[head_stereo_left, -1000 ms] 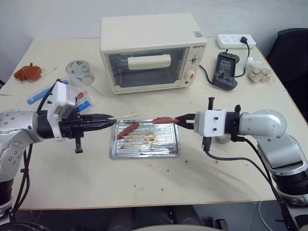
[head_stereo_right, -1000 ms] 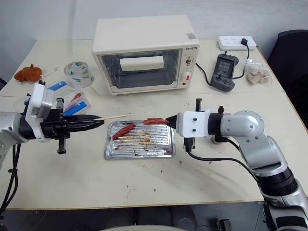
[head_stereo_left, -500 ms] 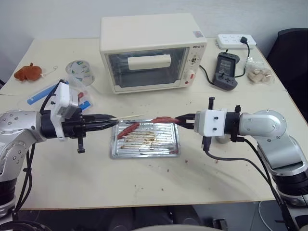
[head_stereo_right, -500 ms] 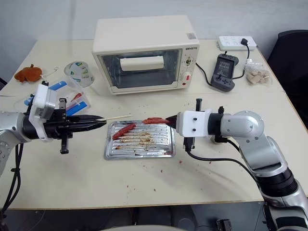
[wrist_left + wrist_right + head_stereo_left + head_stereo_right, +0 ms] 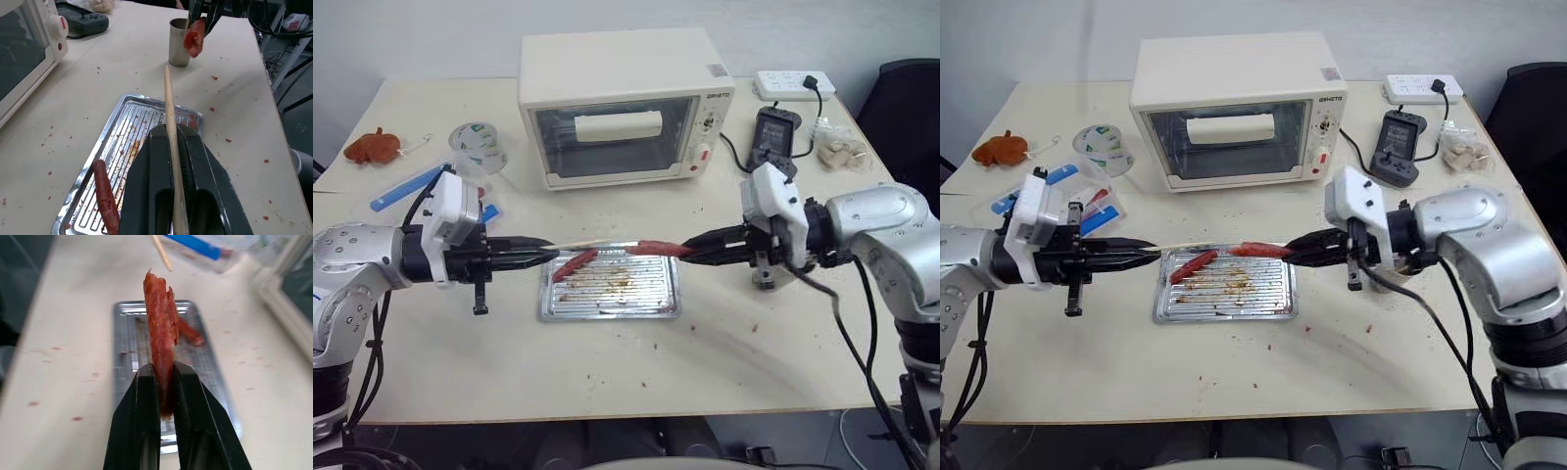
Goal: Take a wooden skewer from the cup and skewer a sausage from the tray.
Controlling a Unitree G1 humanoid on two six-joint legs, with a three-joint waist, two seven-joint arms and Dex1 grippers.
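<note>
Reddish-brown, the sausage [image 5: 658, 249] hangs over the tray [image 5: 661, 304], clenched at one end by the right pincer [image 5: 689, 252] so its free end faces nine o'clock. The left pincer [image 5: 551, 254] is clamped on the wooden skewer [image 5: 585, 244], tip aimed at three o'clock toward that end, seemingly lined up for piercing. A second sausage [image 5: 574, 264] lies in the tray; the cup [image 5: 179, 42] stands on the tabletop [image 5: 607, 372].

Pale wooden skewer [image 5: 580, 243] points level at reddish sausage [image 5: 658, 249] raised over stained silver tray [image 5: 661, 303].
</note>
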